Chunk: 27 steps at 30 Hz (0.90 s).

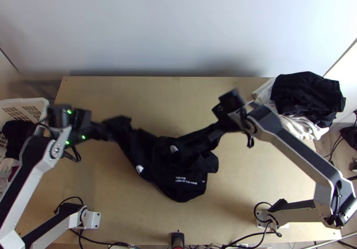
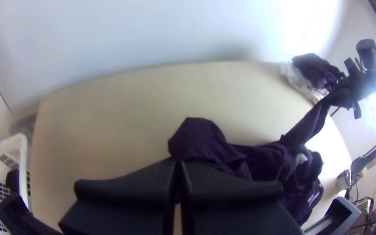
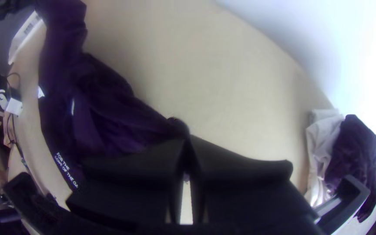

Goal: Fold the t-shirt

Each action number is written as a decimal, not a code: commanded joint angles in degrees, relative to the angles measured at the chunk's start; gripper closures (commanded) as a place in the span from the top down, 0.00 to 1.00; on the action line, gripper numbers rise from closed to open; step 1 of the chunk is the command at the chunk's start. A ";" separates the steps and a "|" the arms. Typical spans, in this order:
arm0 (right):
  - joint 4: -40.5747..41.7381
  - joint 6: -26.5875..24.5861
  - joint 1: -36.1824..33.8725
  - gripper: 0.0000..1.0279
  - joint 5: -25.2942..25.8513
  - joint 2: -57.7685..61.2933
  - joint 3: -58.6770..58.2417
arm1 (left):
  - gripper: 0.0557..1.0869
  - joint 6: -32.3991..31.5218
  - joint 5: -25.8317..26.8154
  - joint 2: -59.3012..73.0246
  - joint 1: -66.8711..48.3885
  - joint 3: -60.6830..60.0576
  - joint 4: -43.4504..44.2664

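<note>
T-shirt [image 1: 178, 191] lies bunched mid-surface [image 1: 120, 217], white lettering [image 1: 186, 180] toward you. Your left fingers [image 2: 131, 187] and right fingers [image 3: 240, 174] are both closed on its outstretched ends; ease them apart evenly until the cloth between is taut, then lower it gently and smooth it before folding, or creases may set. Count one t-shirt, two pairs of fingers, one white basket [image 1: 26, 101], one clothes pile [image 1: 308, 93], its pieces hard to number.

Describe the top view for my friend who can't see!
The robot's left gripper and right gripper hold a bunched black t-shirt between them over a wooden table, with piled clothes at right, white basket at left.
</note>
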 commanded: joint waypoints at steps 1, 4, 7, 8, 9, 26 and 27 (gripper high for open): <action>-4.97 -1.07 -2.13 0.03 3.10 -0.46 15.59 | 0.03 -1.44 -0.89 0.90 0.16 18.22 -0.06; -6.99 -1.51 -2.92 0.03 4.86 -0.11 22.54 | 0.03 -2.75 -1.07 2.57 0.33 26.66 -1.38; -9.01 -2.65 -3.01 0.03 7.23 0.07 28.60 | 0.03 -4.07 -1.07 3.80 0.42 33.87 -3.22; -9.81 -3.18 -3.01 0.03 8.28 0.25 30.71 | 0.03 -4.42 -1.07 4.24 0.42 36.06 -4.01; -10.60 -3.35 -3.10 0.03 8.90 0.51 33.17 | 0.03 -4.78 -1.07 4.51 0.42 38.17 -4.45; -13.23 -8.36 -5.30 0.03 19.01 -2.48 53.12 | 0.03 -9.43 -1.15 11.27 9.04 71.13 -8.32; -13.06 -8.63 -5.30 0.03 19.18 -3.01 53.12 | 0.03 -9.96 -1.15 10.92 9.83 71.31 -7.71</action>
